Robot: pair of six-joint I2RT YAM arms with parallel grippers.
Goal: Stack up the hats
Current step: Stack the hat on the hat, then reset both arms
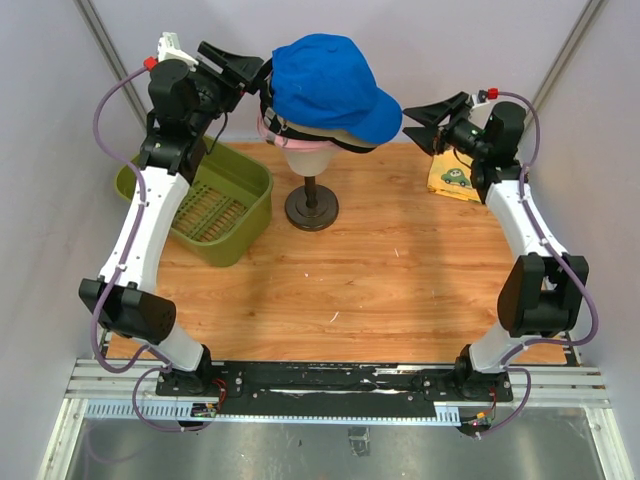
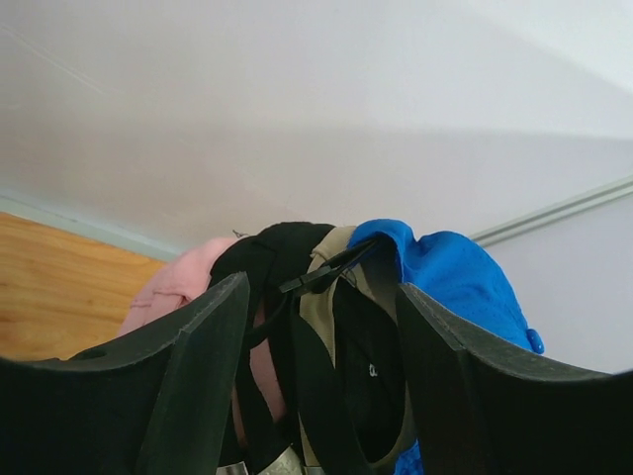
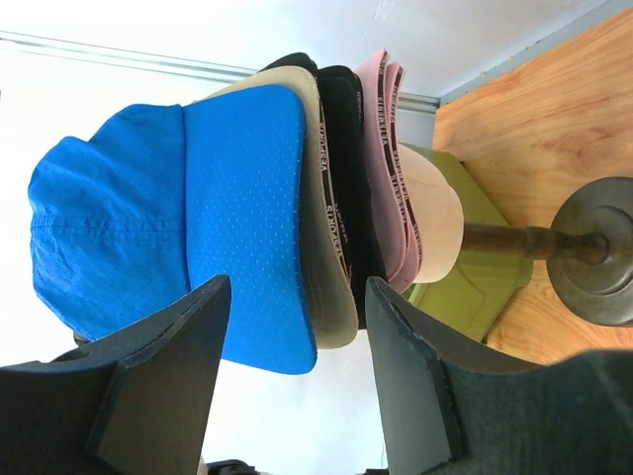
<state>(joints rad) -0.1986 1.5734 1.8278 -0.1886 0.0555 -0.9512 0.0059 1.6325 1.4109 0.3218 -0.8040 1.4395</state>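
The hats sit stacked on the cream mannequin head (image 1: pixel 308 155). The bright blue one (image 1: pixel 325 80) is on top, with beige, black and pink ones under it. My left gripper (image 1: pixel 255 70) is at the back of the stack. In the left wrist view it (image 2: pixel 321 289) is open, its jaws on either side of the rear straps of the black hat (image 2: pixel 277 247) and the beige hat (image 2: pixel 326 307) without pinching them. My right gripper (image 1: pixel 415 118) hangs open just off the brims. The blue brim (image 3: pixel 252 218) and the beige brim (image 3: pixel 331 287) lie ahead of its fingertips (image 3: pixel 223 292).
An olive-green bin (image 1: pixel 215 210) stands at the left, under my left arm. The mannequin's dark stand (image 1: pixel 311 208) is at the centre back of the wooden table (image 1: pixel 380 290). A yellow printed item (image 1: pixel 452 178) lies at the back right, beneath my right gripper.
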